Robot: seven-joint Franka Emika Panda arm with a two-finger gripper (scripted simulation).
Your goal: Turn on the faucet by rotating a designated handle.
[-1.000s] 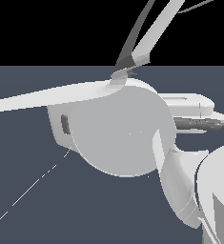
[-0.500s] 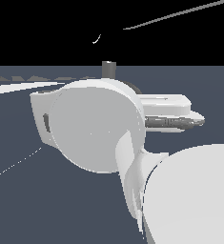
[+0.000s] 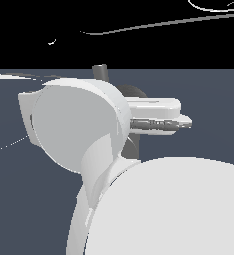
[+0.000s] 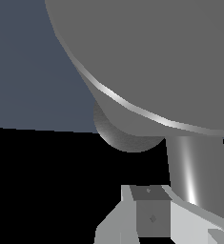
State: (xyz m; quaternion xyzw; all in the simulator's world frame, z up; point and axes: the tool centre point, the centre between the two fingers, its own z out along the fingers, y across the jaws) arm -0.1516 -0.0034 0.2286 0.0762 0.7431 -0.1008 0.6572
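Note:
In the wrist view the faucet (image 4: 161, 57) fills the upper part as a big matte grey cylinder with a bright rim. Its darker rough round base (image 4: 127, 138) shows below it. The handle (image 4: 194, 167), a shiny grey rod, runs from the cylinder down towards my gripper (image 4: 166, 224) and passes behind one white finger. The fingers stand slightly apart with nothing seen between them. In the exterior view my white arm hides most of the faucet. Only a dark stub (image 3: 99, 71) and a dark round part (image 3: 132, 92) show behind it. My gripper (image 3: 183, 114) points to the exterior view's right.
My white arm's round links (image 3: 73, 124) and a large white link (image 3: 173, 209) fill the middle and lower right of the exterior view. A dark blue-grey floor (image 3: 213, 89) lies around them, under a black background.
My arm and gripper have shifted towards the exterior view's left. The large white link has grown at the lower right. The dark stub has come into sight behind the arm.

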